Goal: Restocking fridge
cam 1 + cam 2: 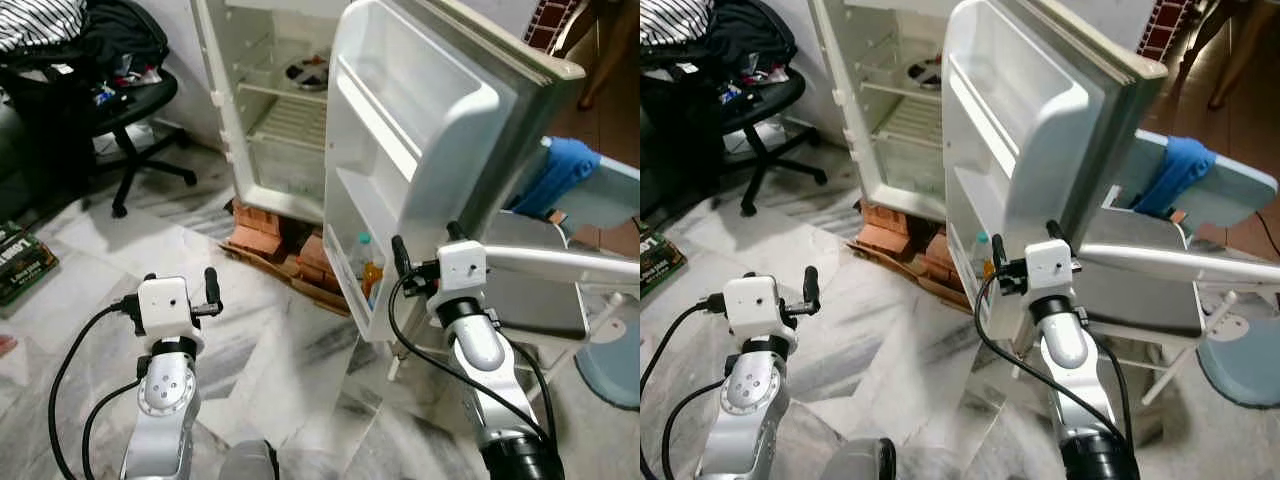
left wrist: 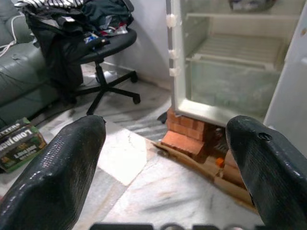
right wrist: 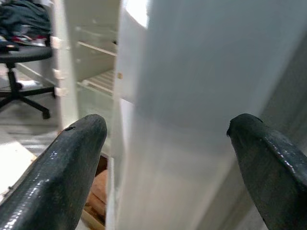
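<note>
Fridge door (image 1: 420,120) in front of right gripper (image 3: 165,143) fingers

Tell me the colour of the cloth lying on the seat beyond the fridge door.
Blue. The cloth shows best in the left eye view.
</note>
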`<state>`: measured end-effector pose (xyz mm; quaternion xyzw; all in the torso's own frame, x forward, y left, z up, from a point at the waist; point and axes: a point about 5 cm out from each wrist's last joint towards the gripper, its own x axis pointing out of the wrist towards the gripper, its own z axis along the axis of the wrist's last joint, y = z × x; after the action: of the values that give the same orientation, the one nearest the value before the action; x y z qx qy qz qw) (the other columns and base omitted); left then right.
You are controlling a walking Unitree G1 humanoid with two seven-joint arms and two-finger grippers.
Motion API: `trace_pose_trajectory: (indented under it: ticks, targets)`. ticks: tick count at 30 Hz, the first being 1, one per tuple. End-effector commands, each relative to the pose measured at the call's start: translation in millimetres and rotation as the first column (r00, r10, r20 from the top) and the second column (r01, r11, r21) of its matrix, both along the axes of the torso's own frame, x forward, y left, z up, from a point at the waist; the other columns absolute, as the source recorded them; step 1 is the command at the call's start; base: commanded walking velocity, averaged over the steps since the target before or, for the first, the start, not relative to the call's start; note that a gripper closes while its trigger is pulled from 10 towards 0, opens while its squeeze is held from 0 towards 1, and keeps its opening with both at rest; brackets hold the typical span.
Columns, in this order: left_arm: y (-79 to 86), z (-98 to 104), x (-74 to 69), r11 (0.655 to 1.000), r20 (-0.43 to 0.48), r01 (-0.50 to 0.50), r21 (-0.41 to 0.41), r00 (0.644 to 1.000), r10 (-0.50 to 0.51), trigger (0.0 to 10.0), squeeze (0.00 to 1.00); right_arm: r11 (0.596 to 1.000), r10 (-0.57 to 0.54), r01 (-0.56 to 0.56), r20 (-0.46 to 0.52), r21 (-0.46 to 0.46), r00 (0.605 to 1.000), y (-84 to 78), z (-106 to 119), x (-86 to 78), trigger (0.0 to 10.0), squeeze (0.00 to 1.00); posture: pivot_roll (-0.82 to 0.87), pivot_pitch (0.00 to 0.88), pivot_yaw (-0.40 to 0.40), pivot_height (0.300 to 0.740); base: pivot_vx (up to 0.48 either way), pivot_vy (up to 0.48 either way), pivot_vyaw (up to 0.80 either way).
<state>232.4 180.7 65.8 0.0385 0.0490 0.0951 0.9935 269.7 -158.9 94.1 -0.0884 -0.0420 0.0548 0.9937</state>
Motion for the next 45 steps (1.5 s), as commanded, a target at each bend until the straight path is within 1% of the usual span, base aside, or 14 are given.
trace_pose_trajectory:
  ticks: [1, 6, 10, 17, 23, 27, 32, 36, 37, 38, 40, 43, 44, 45]
  targets:
    - [1.2, 0.5, -2.8, 1.000, 0.005, 0.004, -0.003, 1.000, -0.004, 10.0, 0.00, 0.999, -0.026, 0.025, -0.032, -0.020, 0.999, -11.0, -5.2, -10.7, 10.0, 0.00, 0.07, 0.069, 0.010, 0.740, 0.352, 0.000, 0.00]
    - [4.0, -1.4, -3.7, 1.000, -0.007, 0.003, 0.000, 1.000, -0.003, 10.0, 0.00, 0.999, -0.031, 0.029, -0.048, -0.043, 0.998, -15.9, -8.8, -20.0, 10.0, 0.00, 0.07, 0.069, 0.011, 0.740, 0.357, 0.000, 0.00]
    - [1.8, -2.1, -1.1, 1.000, -0.015, 0.015, -0.003, 1.000, -0.015, 10.0, 0.00, 0.994, -0.106, 0.102, -0.093, -0.050, 0.990, -26.6, -13.8, -22.2, 10.0, 0.00, 0.07, 0.066, 0.014, 0.740, 0.070, 0.000, 0.00]
    - [0.2, -0.9, 0.7, 1.000, -0.010, 0.025, -0.004, 1.000, -0.025, 10.0, 0.00, 0.994, -0.103, 0.106, -0.104, 0.017, 0.989, -27.3, -11.6, -15.5, 10.0, 0.00, 0.07, 0.065, 0.017, 0.740, 0.000, 0.000, 0.00]
    - [-1.4, -4.4, 0.5, 0.999, -0.040, 0.031, -0.022, 0.999, -0.032, 10.0, 0.00, 0.992, 0.051, -0.038, -0.109, 0.118, 0.993, -12.8, -6.1, -6.6, 10.0, 0.00, 0.08, 0.062, 0.013, 0.740, 0.000, 0.000, 0.00]
    - [-2.3, -7.4, -0.3, 0.999, -0.064, 0.039, -0.031, 0.997, -0.041, 10.0, 0.00, 0.985, 0.127, -0.112, -0.105, 0.134, 0.986, -7.8, -2.5, -3.8, 10.0, 0.00, 0.07, 0.063, 0.013, 0.740, 0.000, 0.000, 0.00]
    - [-9.9, -26.4, -6.8, 0.991, -0.218, 0.054, -0.124, 0.973, -0.080, 10.0, 0.00, 0.934, 0.296, -0.277, -0.054, 0.226, 0.954, -1.6, 23.6, 24.4, 10.0, 0.00, 0.08, 0.065, 0.017, 0.740, 0.000, 0.000, 0.00]
    - [-11.2, -34.5, -10.4, 0.987, -0.291, 0.067, -0.145, 0.951, -0.107, 10.0, 0.00, 0.917, 0.313, -0.312, 0.036, 0.250, 0.949, 3.6, 55.6, 52.4, 10.0, 0.00, 0.09, 0.063, 0.013, 0.740, 0.000, 0.000, 0.00]
    - [-11.2, -34.5, -10.4, 0.987, -0.291, 0.067, -0.145, 0.951, -0.107, 10.0, 0.00, 0.917, 0.313, -0.312, 0.036, 0.250, 0.949, 3.6, 55.6, 52.4, 10.0, 0.00, 0.09, 0.063, 0.013, 0.740, 0.000, 0.000, 0.00]
    - [-12.4, -35.7, -10.7, 0.987, -0.299, 0.079, -0.138, 0.947, -0.118, 10.0, 0.00, 0.889, 0.351, -0.350, 0.051, 0.296, 0.935, 8.5, 61.8, 54.1, 10.0, 0.00, 0.10, 0.064, 0.009, 0.740, 0.000, 0.000, 0.00]
    - [-14.6, -37.5, -12.3, 0.987, -0.323, 0.099, -0.127, 0.937, -0.136, 10.0, 0.00, 0.725, 0.549, -0.533, 0.101, 0.437, 0.830, 27.4, 77.1, 44.7, 10.0, 0.00, 0.11, 0.064, 0.007, 0.740, 0.000, 0.000, 0.00]
    - [-16.8, -40.4, -15.3, 0.982, -0.360, 0.114, -0.148, 0.919, -0.161, 10.0, 0.00, 0.399, 0.813, -0.754, 0.179, 0.522, 0.554, 44.6, 90.3, 9.7, 10.0, 0.00, 0.11, 0.066, 0.007, 0.740, 0.000, 0.000, 0.00]
    - [-17.5, -41.1, -15.8, 0.981, -0.370, 0.120, -0.151, 0.913, -0.169, 10.0, 0.00, 0.375, 0.831, -0.764, 0.174, 0.525, 0.528, 44.1, 88.8, 6.2, 10.0, 0.00, 0.10, 0.066, 0.007, 0.740, 0.000, 0.000, 0.00]
    - [-17.5, -41.1, -15.8, 0.981, -0.370, 0.120, -0.151, 0.913, -0.169, 10.0, 0.00, 0.375, 0.831, -0.764, 0.174, 0.525, 0.528, 44.1, 88.8, 6.2, 10.0, 0.00, 0.10, 0.066, 0.007, 0.740, 0.000, 0.000, 0.00]
